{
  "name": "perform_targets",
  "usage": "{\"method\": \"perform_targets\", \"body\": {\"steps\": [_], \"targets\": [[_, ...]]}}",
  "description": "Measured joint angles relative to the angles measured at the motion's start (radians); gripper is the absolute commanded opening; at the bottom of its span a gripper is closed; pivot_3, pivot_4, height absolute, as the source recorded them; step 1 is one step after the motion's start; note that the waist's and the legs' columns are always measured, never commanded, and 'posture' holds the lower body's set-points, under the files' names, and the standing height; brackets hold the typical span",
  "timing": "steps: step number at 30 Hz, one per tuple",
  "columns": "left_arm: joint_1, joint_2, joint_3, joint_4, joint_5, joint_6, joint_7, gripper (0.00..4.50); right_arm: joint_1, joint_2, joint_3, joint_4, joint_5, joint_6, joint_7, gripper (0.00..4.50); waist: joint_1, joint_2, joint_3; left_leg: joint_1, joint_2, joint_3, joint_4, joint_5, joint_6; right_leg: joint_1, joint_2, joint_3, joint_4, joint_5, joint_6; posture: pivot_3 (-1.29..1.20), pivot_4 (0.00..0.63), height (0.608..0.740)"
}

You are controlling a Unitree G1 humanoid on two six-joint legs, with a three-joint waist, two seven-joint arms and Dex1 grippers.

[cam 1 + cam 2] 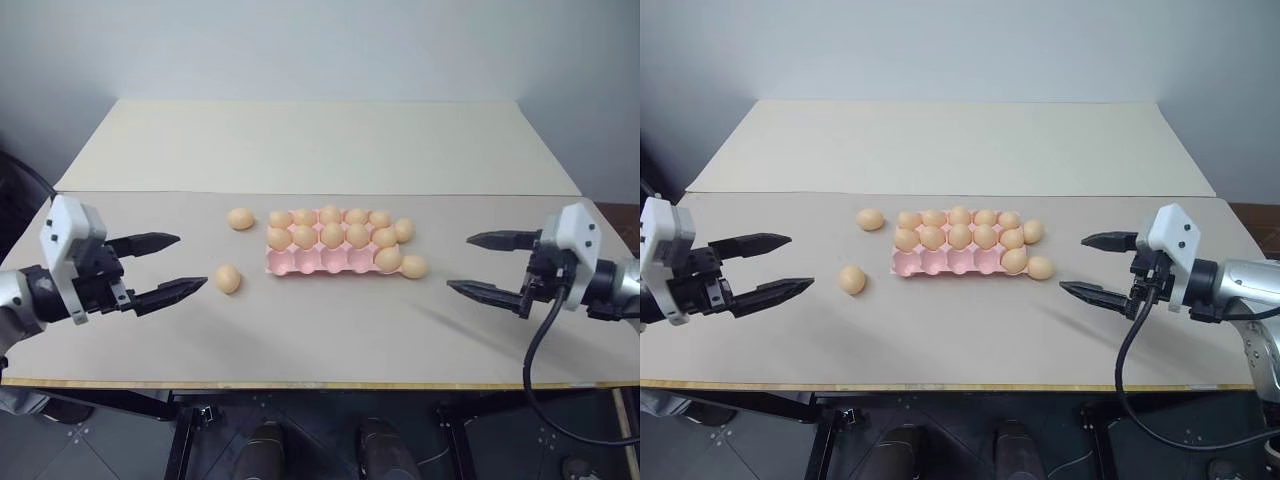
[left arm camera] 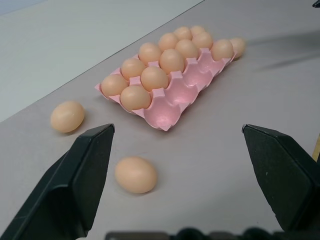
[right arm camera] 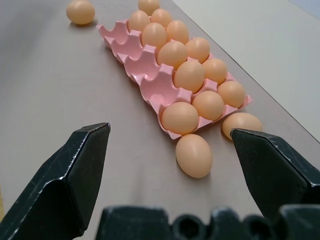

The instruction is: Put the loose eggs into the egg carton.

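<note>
Left wrist view: both fingers [image 2: 82, 185] of the left gripper [image 2: 185, 180] cut off by the bottom edge. Right wrist view: far egg [image 3: 149, 4] cropped at the top edge. Egg carton [image 1: 310, 263]: floors of the filled cups hidden under eggs. Head views: table [image 1: 330, 345] front corners run out of frame.

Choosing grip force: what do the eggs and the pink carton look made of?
The loose eggs: likely plastic dummies, identical in shape, even matte orange-tan, no speckles. The egg carton: thin moulded plastic or foam, judging by its smooth pink cups with a soft sheen; not fibrous pulp.
</note>
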Motion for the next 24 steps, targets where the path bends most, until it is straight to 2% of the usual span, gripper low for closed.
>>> {"method": "perform_targets", "body": {"steps": [5,11,16,19,24], "targets": [[-0.029,0.007,0.000,0.012,-0.035,0.047,0.026,4.46,0.018,0.000,-0.005,-0.013,0.000,0.000,-0.002,4.50,0.000,0.000,0.000,0.000,0.000,0.000,0.000,0.000,0.000,0.000,0.000,0.000,0.000,0.000,0.000,0.00,0.150,0.740],[-0.010,0.039,0.010,0.014,-0.036,0.045,-0.023,4.46,0.018,0.000,-0.016,-0.012,0.000,0.000,0.001,4.50,-0.001,0.000,0.000,0.000,0.000,0.000,0.000,0.000,0.000,0.000,0.000,0.000,0.000,0.000,0.000,0.00,0.150,0.740],[-0.026,0.042,0.012,0.030,-0.040,0.037,-0.039,4.46,-0.055,-0.029,-0.008,0.028,-0.024,0.000,0.002,4.50,-0.001,0.000,0.000,0.000,0.000,0.001,0.000,0.000,0.000,0.000,0.000,0.001,0.000,0.000,0.000,0.00,0.150,0.740],[-0.048,0.041,0.001,0.034,-0.041,0.036,-0.041,4.46,-0.092,-0.038,0.024,0.039,-0.064,-0.012,-0.004,4.50,-0.001,0.000,0.000,0.000,0.000,0.001,0.000,0.000,0.000,0.000,0.000,0.001,0.000,0.000,0.000,0.00,0.150,0.740],[-0.101,0.041,-0.073,0.072,-0.039,0.031,-0.068,4.46,-0.156,0.014,0.176,0.092,-0.175,-0.059,-0.027,4.50,-0.003,0.000,0.000,0.000,0.000,0.001,0.000,0.000,0.000,-0.001,0.000,0.001,0.001,0.000,0.000,0.00,0.150,0.740]]}}
